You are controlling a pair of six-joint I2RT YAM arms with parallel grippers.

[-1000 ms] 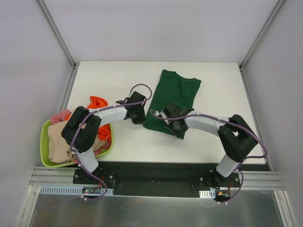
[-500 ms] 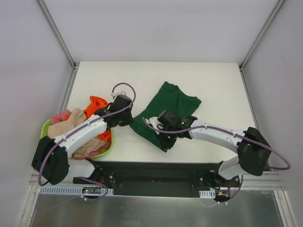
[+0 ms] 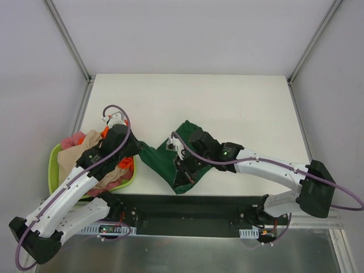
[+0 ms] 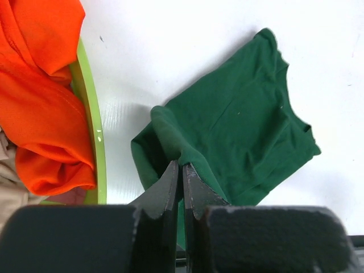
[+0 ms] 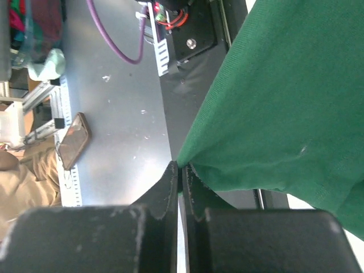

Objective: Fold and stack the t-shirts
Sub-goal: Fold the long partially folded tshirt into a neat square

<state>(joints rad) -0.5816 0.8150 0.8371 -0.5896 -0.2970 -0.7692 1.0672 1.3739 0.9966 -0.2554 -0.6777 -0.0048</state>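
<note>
Firmly, left fingers (image 4: 168,190), right fingers (image 5: 169,192) on t-shirt (image 4: 244,125)

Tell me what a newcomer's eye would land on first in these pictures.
The dark green t-shirt stands out, bunched on the white table near its front edge, with the left claw and right claw each pinched shut on its cloth. To its left, a lime-green basket overflows with an orange shirt and beige cloth.
</note>
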